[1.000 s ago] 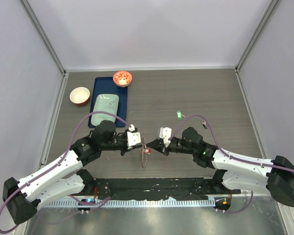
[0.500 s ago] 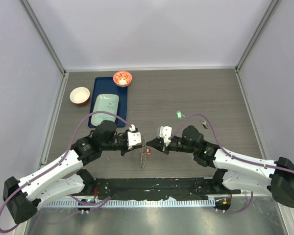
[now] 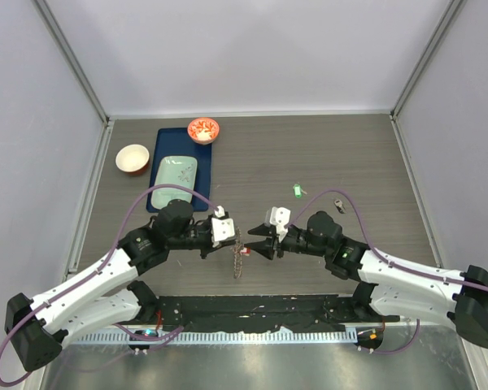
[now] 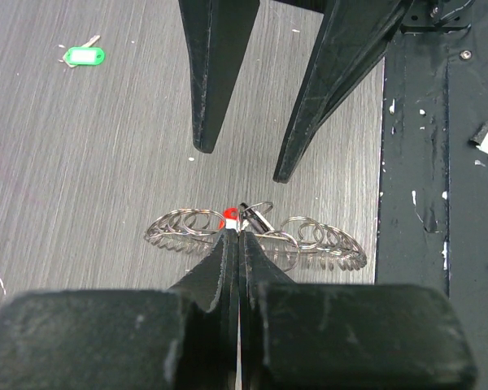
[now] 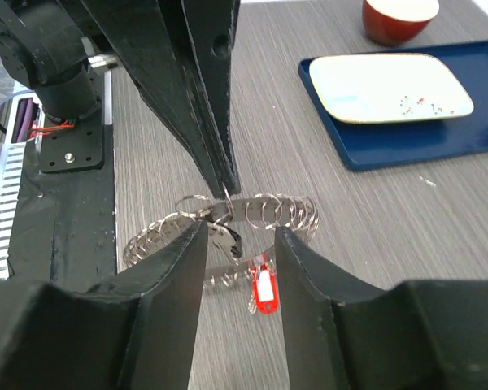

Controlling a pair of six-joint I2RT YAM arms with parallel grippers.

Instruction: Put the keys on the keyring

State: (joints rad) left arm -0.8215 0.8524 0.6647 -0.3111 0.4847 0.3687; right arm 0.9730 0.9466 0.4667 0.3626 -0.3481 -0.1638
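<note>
Currently I hold the keyring [image 5: 285, 211] on edge at the near middle of the table [image 3: 350, 154] in the tightly closed left jaws, a red key [image 5: 263, 294] and a dark key [image 5: 226, 236] apparently hanging from it, the right jaws spread wide just beside it. I judge threading half done: next, the right jaws must close again at the keyring, with the green key [image 3: 295, 190] and the other dark key [image 3: 339, 205] both loose farther back. The small bowl [image 3: 132, 158] looks empty, and the plate [image 3: 174, 175] on the blue tray [image 3: 164, 142] bears only specks.
</note>
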